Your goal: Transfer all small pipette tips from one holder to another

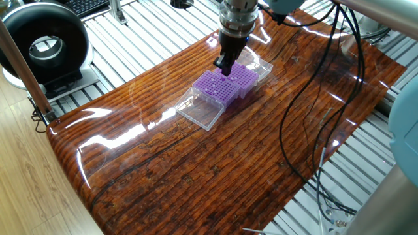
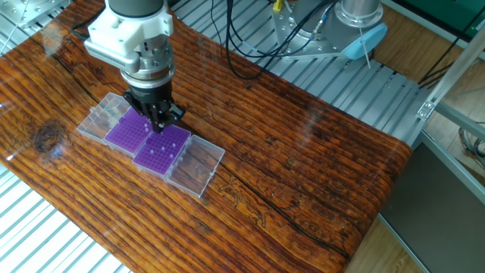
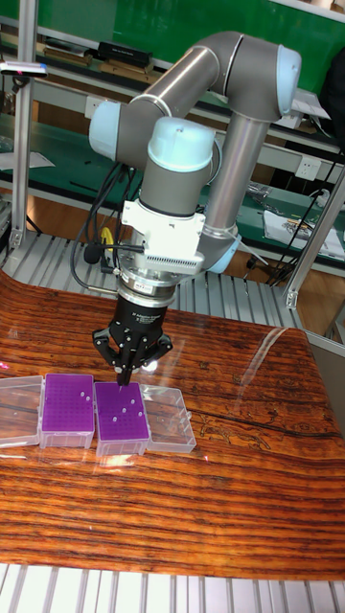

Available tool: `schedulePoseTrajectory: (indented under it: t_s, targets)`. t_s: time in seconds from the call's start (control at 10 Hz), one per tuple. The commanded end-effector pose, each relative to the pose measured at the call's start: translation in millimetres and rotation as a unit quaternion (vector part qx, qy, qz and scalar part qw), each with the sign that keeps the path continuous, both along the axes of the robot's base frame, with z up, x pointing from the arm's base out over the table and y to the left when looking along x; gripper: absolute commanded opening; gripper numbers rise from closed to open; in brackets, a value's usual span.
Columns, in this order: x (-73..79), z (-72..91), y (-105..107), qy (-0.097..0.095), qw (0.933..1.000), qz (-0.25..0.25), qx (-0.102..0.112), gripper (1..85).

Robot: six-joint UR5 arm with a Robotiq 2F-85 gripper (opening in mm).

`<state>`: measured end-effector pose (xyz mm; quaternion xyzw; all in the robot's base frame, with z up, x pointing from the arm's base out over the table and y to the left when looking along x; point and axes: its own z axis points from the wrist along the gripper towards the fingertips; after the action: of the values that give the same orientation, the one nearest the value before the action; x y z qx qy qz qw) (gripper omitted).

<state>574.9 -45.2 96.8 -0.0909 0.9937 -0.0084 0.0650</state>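
Two purple holders lie side by side in clear boxes with their lids folded flat. The right holder (image 2: 161, 149) (image 3: 122, 419) carries several small white pipette tips; the left holder (image 2: 126, 130) (image 3: 67, 410) shows two near its far corner. My gripper (image 2: 161, 122) (image 3: 125, 377) (image 1: 225, 66) points straight down over the far edge of the right holder, close to the seam between the two. Its fingers are pinched together. Whether a tip sits between them is too small to tell. In one fixed view both holders (image 1: 219, 88) lie just below the gripper.
The open clear lids (image 2: 195, 167) (image 2: 101, 118) stick out flat at either end of the pair. Black cables (image 1: 307, 124) trail across the wooden table (image 2: 303, 167). A round black device (image 1: 44, 44) stands off the table's corner.
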Motion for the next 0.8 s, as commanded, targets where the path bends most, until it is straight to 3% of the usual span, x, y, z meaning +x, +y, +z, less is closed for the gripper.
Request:
schedulePoseTrajectory:
  t_s: [0.0, 0.3, 0.7]
  targets:
    - [4.4, 1.4, -1, -0.008, 0.9994, -0.034, 0.002, 1.3]
    - [2.0, 1.1, -4, -0.003, 0.9995, -0.029, -0.006, 1.3]
    - [2.2, 4.6, -35, 0.007, 0.9998, -0.001, -0.017, 1.3]
